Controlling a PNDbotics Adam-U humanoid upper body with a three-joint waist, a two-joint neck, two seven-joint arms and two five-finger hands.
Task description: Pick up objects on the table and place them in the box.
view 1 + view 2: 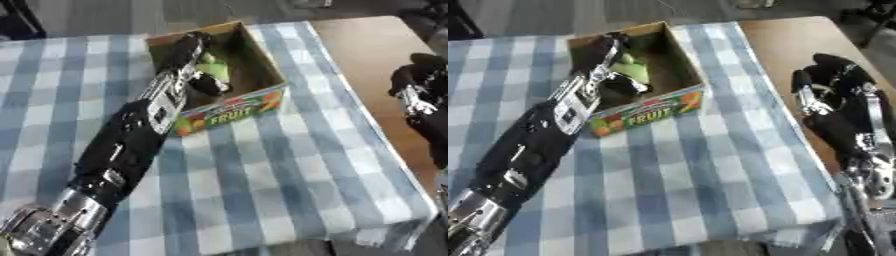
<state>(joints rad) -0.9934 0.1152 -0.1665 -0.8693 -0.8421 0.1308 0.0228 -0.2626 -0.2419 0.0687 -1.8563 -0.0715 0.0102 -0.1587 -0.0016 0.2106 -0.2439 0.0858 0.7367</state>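
The box [254, 107], cardboard with FRUIT printed on its front, sits at the far middle of the checked tablecloth [289, 170]; in the left eye view the left hand [188, 47] reaches inside it beside a green object [213, 67], fingers spread open. In the right eye view the right hand [833, 85] is raised over the table's right edge, fingers relaxed, holding nothing

A blue-and-white checked cloth [289, 165] lies soft and matt over a smooth brown wooden table [376, 50], its hem rumpled at the near corner. The box [254, 107] is plain brown cardboard inside, with a glossy printed fruit label on its front. The left arm [131, 145] is matt black plastic with shiny silver metal joints.
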